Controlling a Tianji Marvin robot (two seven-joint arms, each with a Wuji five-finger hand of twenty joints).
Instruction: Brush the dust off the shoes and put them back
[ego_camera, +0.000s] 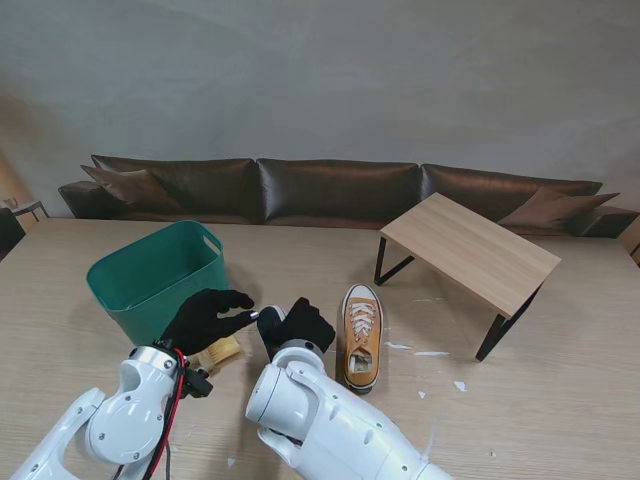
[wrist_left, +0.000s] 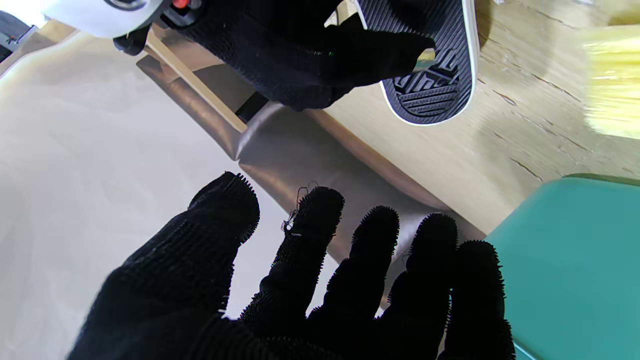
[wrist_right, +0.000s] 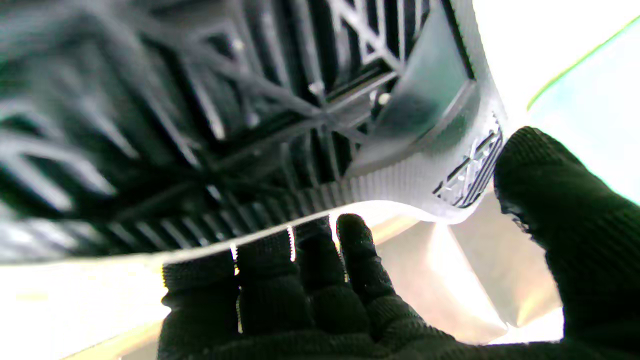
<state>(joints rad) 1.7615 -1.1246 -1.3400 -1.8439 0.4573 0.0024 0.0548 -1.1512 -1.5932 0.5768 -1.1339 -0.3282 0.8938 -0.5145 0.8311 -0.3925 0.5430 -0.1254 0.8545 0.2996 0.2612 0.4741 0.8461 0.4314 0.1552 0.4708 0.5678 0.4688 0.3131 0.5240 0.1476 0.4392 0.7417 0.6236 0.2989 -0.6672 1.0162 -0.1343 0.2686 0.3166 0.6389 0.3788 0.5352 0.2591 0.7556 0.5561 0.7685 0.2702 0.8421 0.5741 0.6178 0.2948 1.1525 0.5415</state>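
Note:
My right hand (ego_camera: 297, 327) is shut on a shoe (wrist_left: 434, 75) and holds it off the table with its dark ribbed sole and white rim turned toward my left hand. That sole (wrist_right: 250, 125) fills the right wrist view, with the fingers (wrist_right: 320, 260) curled over its edge. My left hand (ego_camera: 207, 318) hovers just left of it, open with fingers spread and nothing in it. A brush with yellow bristles (ego_camera: 222, 352) lies on the table nearer to me than the left hand. A second, mustard-yellow shoe (ego_camera: 361, 335) with white laces rests upright on the table right of my right hand.
A green plastic basket (ego_camera: 150, 275) stands at the left, close to my left hand. A low wooden side table (ego_camera: 470, 250) on black legs stands at the right. White scraps (ego_camera: 430, 354) lie near the yellow shoe. A brown sofa (ego_camera: 330, 190) runs along the back.

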